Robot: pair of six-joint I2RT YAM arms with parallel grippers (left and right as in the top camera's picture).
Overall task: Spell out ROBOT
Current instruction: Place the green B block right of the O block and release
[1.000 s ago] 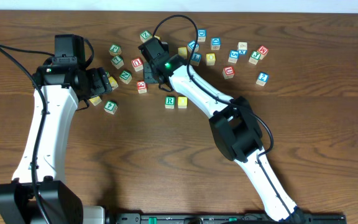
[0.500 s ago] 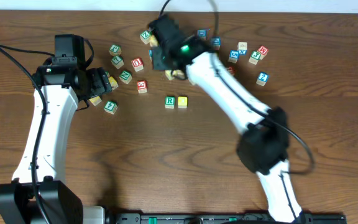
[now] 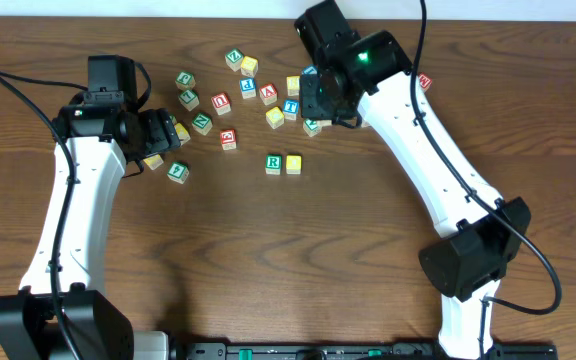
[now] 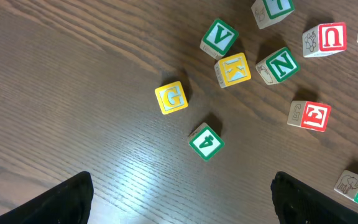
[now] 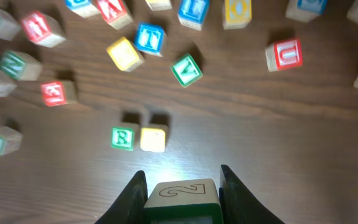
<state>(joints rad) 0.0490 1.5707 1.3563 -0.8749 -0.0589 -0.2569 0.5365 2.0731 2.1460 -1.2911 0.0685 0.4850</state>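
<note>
The right pincer (image 5: pixel 183 186) is closed on the 2 block (image 5: pixel 182 193). One finger presses each side, and the block is held up off the desk (image 5: pixel 278 137). The block's top face is pale wood with a dark outlined "2", and the face below it is green.

The R block (image 5: pixel 123 138) lies flat on the desk with a white "R" on a green face. The yellow block (image 5: pixel 153 139) is just beside it, on the side after the letter. Its top looks plain yellow, and no letter can be made out.

In the overhead view the right pincer (image 3: pixel 324 100) is beyond the R block (image 3: pixel 274 162), over the loose scatter. From the wrist, a green V block (image 5: pixel 186 70) and a blue T block (image 5: pixel 149 37) lie past the R block, and a red U block (image 5: pixel 284 54) is well off to the side.

The left pincer (image 4: pixel 182 193) is spread wide and holds nothing. It is well apart from the R block, over a yellow G block (image 4: pixel 171 98) and a green 4 block (image 4: pixel 206 141).
</note>
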